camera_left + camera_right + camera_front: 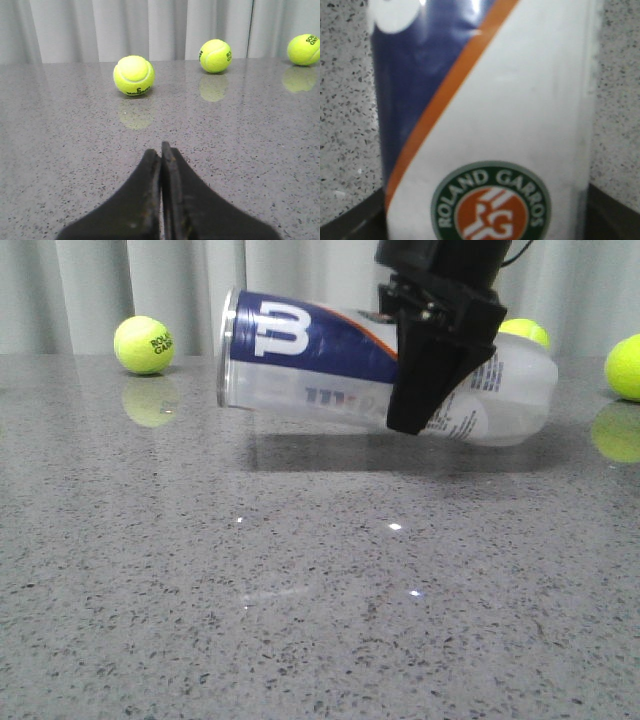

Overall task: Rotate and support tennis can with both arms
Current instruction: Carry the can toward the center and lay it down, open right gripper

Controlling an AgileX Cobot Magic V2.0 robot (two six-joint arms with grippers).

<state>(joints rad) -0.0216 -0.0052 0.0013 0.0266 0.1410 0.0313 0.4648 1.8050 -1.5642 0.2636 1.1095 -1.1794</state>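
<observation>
The tennis can (310, 355) lies nearly level and low over the grey table, its metal rim to the left and its closed end to the right, a little lower. I cannot tell if it touches the table. My right gripper (432, 390) comes down from above and is shut on the can's right half. In the right wrist view the can's label (520, 110) fills the frame between the two fingers (350, 225) of my right gripper (487, 220). My left gripper (161, 150) is shut and empty, low over bare table. It does not show in the front view.
Yellow-green tennis balls rest at the back of the table: one far left (144, 344), one behind the can (525, 332), one at the right edge (625, 367). The left wrist view shows three balls ahead (133, 75), (215, 55), (303, 49). A grey curtain hangs behind.
</observation>
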